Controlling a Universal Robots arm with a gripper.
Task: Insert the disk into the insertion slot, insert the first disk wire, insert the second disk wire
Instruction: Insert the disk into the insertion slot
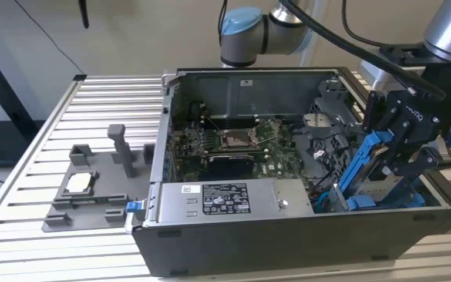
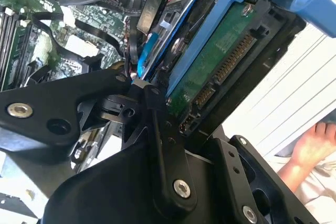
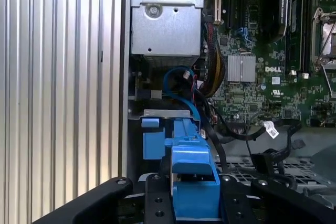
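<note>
Several cables beside disk (hand clamps it).

Blue-framed disk between black fingers

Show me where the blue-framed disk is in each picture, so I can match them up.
Exterior view: the disk stands on end at the exterior view's right, gripped in the black jaws over a corner of the open case.
Second wrist view: the disk's green circuit-board face and blue frame run slantwise beyond the jaws.
First wrist view: the disk's blue frame end sits between the jaws.
Shared landmark: the green motherboard.
</note>
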